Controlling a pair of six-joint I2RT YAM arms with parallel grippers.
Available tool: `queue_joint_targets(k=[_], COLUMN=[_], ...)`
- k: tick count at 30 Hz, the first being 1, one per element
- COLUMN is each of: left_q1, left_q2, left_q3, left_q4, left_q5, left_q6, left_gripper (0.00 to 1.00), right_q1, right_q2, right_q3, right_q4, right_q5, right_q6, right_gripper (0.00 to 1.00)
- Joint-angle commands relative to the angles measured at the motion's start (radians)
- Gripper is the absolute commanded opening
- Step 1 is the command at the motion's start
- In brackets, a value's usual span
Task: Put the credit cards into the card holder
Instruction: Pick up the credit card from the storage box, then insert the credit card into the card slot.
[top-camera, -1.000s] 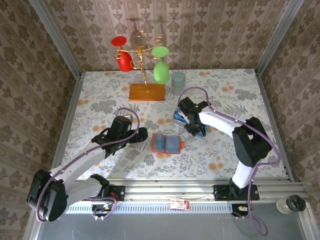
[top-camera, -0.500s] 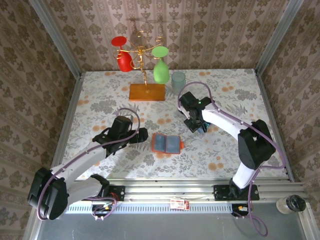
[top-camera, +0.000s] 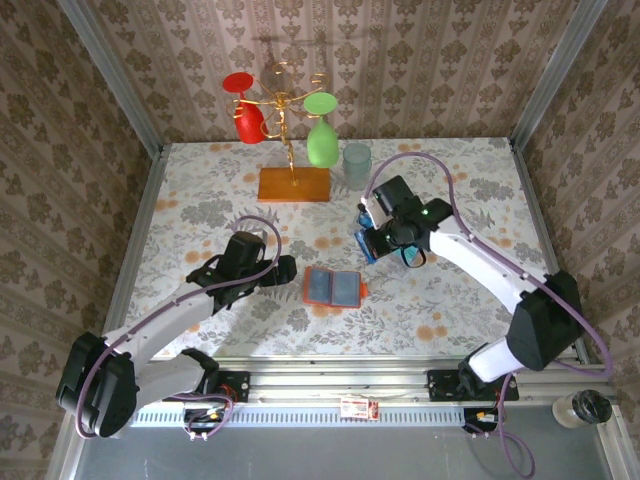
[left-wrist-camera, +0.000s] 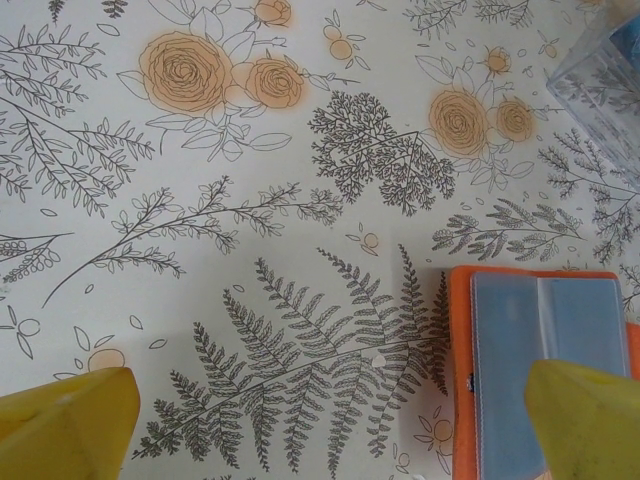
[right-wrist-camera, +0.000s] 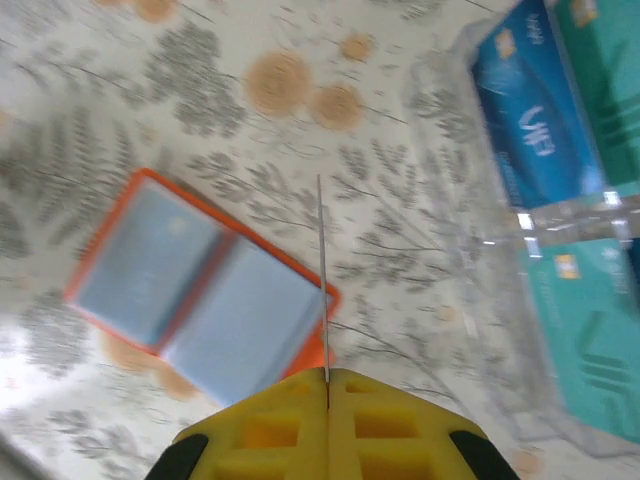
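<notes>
Jaws of the right gripper (right-wrist-camera: 327, 385) are pressed together on a thin credit card (right-wrist-camera: 322, 280), seen edge-on as a pale line rising from between the yellow fingertips. The card holder (right-wrist-camera: 200, 290) lies open and flat on the floral tabletop (top-camera: 200, 190), orange rim around greyish-blue pockets. In the wrist view its near corner sits just behind the held card's edge. From above, the holder lies apart from this gripper, toward the arm bases. Beside the gripper, a clear tray (right-wrist-camera: 470, 260) holds more credit cards (right-wrist-camera: 535, 120), blue and teal. The left gripper (left-wrist-camera: 325, 430) hovers with jaws spread wide, one fingertip overlapping the holder's edge.
</notes>
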Motion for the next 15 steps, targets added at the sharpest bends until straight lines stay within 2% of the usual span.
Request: queue_joint_targets(k=[1, 7, 11, 15], left_q1=[0.004, -0.025, -0.051, -0.080], left_q2=[0.009, 0.016, 0.023, 0.041], left_q3=[-0.017, 0.000, 0.000, 0.000], left_q4=[0.007, -0.014, -0.029, -0.029], left_q5=[-0.015, -0.047, -0.079, -0.109], left_q6=[-0.011, 0.010, 0.013, 0.013], left_gripper=[1.00, 1.00, 1.00, 1.00], right_q1=[0.002, 0.002, 0.003, 0.009], right_q2=[-0.070, -0.135, -0.109, -0.042], right_q3=[-0.122, -0.348, -0.421, -0.450], right_q4=[0.209, 0.530, 0.687, 0.774], right_q5=[-0.178, -0.304, -0.371, -0.389], right_q6=[0.230, 0.474, 0.585, 0.631], right_gripper=[0.00, 0.00, 0.00, 0.00])
